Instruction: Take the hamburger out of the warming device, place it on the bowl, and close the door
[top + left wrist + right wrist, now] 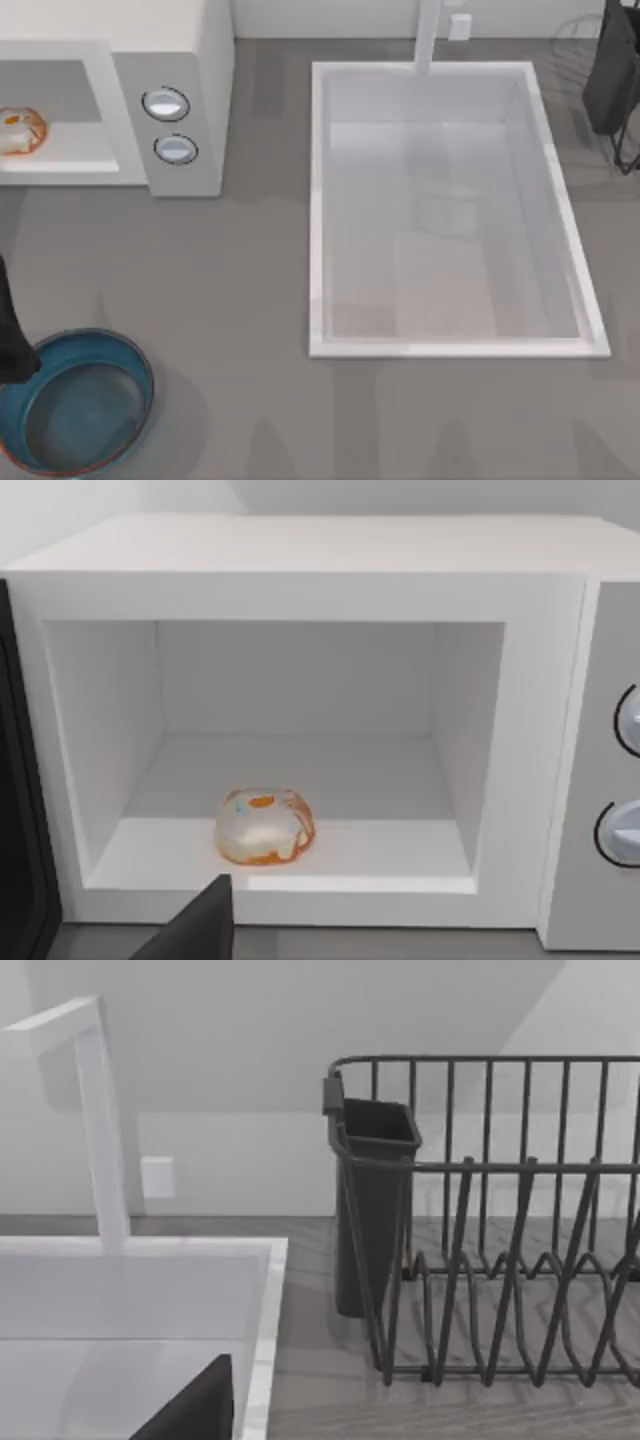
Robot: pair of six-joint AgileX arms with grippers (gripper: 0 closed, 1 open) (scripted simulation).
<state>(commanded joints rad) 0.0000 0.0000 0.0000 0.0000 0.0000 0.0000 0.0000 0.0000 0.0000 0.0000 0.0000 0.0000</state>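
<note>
The warming device [185, 60] stands at the table's back left, and its door [18, 810] hangs swung open at the cavity's side. Inside, near the front of the cavity floor, lies the hamburger [265, 826], a cream-white lump with orange marks, also seen from above as the hamburger [20, 130]. The dark teal bowl [80, 410] with its reddish rim sits at the front left, holding nothing. My left gripper [12, 355] hangs at the left edge just over the bowl's rim, facing the open cavity from a distance. My right gripper [612, 70] is off to the right, in front of the dish rack.
A large white sink [318, 200] with a faucet [428, 35] takes up the middle and right of the table. A dark wire dish rack [500, 1260] with a utensil cup [375, 1210] stands at the back right beside the right arm. Two knobs [170, 125] face forward on the appliance's panel.
</note>
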